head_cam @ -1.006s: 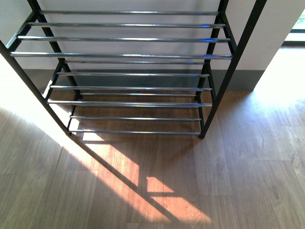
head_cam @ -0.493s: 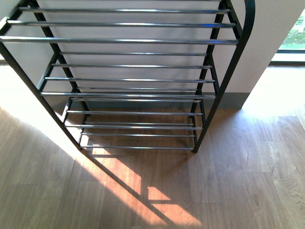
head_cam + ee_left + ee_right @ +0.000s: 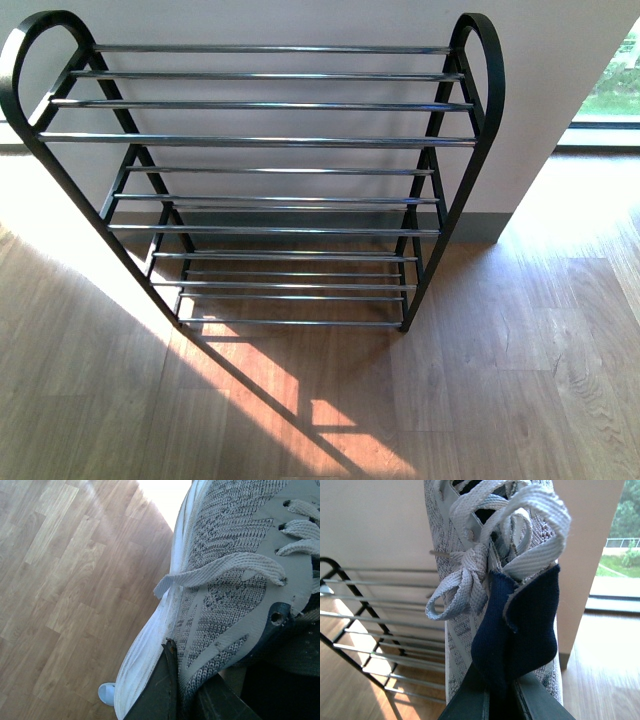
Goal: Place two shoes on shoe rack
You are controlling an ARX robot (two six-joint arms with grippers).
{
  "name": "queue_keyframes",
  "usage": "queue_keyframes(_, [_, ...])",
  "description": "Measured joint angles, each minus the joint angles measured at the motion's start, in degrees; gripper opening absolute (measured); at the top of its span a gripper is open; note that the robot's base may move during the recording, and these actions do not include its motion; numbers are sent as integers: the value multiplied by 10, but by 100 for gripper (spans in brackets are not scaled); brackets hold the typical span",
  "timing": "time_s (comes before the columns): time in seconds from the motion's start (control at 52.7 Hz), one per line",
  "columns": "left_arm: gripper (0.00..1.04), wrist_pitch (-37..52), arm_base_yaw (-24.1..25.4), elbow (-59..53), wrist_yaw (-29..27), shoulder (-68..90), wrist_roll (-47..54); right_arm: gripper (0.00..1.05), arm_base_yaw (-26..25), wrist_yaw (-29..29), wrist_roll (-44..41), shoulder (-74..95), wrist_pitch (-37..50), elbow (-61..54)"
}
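The shoe rack (image 3: 260, 141) stands against the wall in the front view, with black rounded-top side frames and chrome-bar shelves, all bare. No arm or shoe shows there. In the left wrist view my left gripper (image 3: 189, 680) is shut on the side wall of a grey knit shoe (image 3: 225, 580) with a white sole, held above the wooden floor. In the right wrist view my right gripper (image 3: 499, 692) is shut on the navy lining of the other shoe (image 3: 456, 645), whose laces are tied in a bow. The rack (image 3: 370, 616) lies beyond that shoe.
A wooden floor (image 3: 520, 380) with a sunlit patch spreads in front of the rack. A white wall with a dark baseboard (image 3: 480, 226) runs behind it. A bright window (image 3: 612, 95) is at the right. A small pale round thing (image 3: 106, 693) lies on the floor.
The front view has risen and drawn back. The rack's rounded tops, cut off before, now show, and the whole rack looks smaller and sits lower in the frame.
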Motion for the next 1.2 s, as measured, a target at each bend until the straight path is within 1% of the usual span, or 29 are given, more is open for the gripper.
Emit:
queue_keyframes(0.076, [2, 0, 0, 0, 1, 0, 0, 2, 52, 45, 16, 5, -58, 49])
queue_keyframes(0.171, [2, 0, 0, 0, 0, 0, 0, 2, 136, 105, 46, 50, -175, 137])
queue_keyframes(0.228, [2, 0, 0, 0, 0, 0, 0, 2, 170, 126, 49, 75, -212, 173])
queue_keyframes(0.304, [2, 0, 0, 0, 1, 0, 0, 2, 225, 173, 60, 116, -265, 237])
queue_keyframes(0.398, [2, 0, 0, 0, 1, 0, 0, 2, 276, 217, 84, 165, -313, 307])
queue_keyframes(0.493, [2, 0, 0, 0, 1, 0, 0, 2, 308, 246, 102, 208, -334, 351])
queue_keyframes(0.55, [2, 0, 0, 0, 1, 0, 0, 2, 331, 273, 116, 247, -349, 382])
queue_keyframes(0.607, [2, 0, 0, 0, 1, 0, 0, 2, 344, 293, 121, 281, -358, 407])
queue_keyframes(0.702, [2, 0, 0, 0, 1, 0, 0, 2, 352, 321, 124, 338, -368, 449])
queue_keyframes(0.854, [2, 0, 0, 0, 1, 0, 0, 2, 340, 387, 119, 447, -389, 533])
queue_keyframes(1.044, [2, 0, 0, 0, 1, 0, 0, 2, 323, 403, 134, 541, -441, 629])
queue_keyframes(1.195, [2, 0, 0, 0, 0, 0, 0, 2, 317, 404, 138, 557, -453, 657])
